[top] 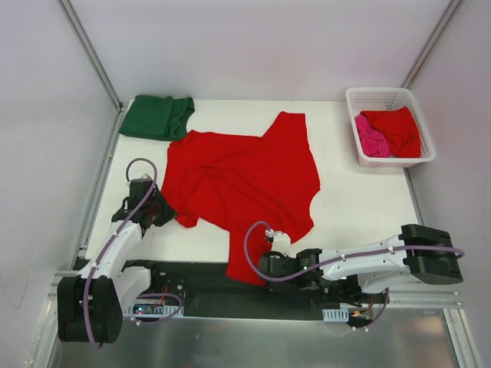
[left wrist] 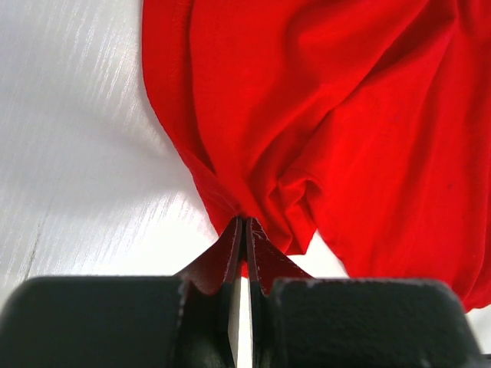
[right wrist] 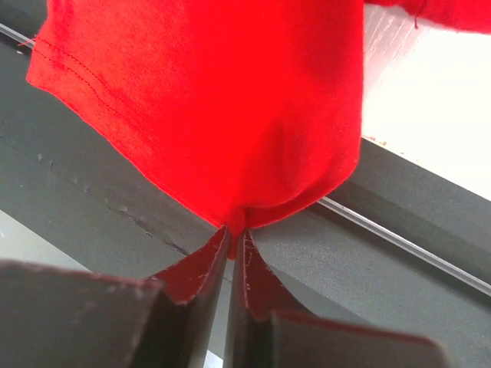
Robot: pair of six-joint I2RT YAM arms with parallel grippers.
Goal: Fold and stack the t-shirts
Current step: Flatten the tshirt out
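A bright red t-shirt (top: 242, 180) lies spread and wrinkled across the middle of the white table (top: 360, 207). One part hangs over the near edge onto the black base strip. My left gripper (top: 170, 212) is shut on the shirt's near left edge (left wrist: 253, 192). My right gripper (top: 259, 268) is shut on the overhanging part (right wrist: 222, 115), pinching a fold of red cloth. A dark green t-shirt (top: 157, 116) lies folded at the far left corner. Another red t-shirt (top: 397, 130) and a pink one (top: 371, 140) sit bunched in the basket.
A white lattice basket (top: 383, 96) stands at the far right corner. Metal frame posts rise at both far corners. The black base strip (top: 207, 280) runs along the near edge under the right gripper.
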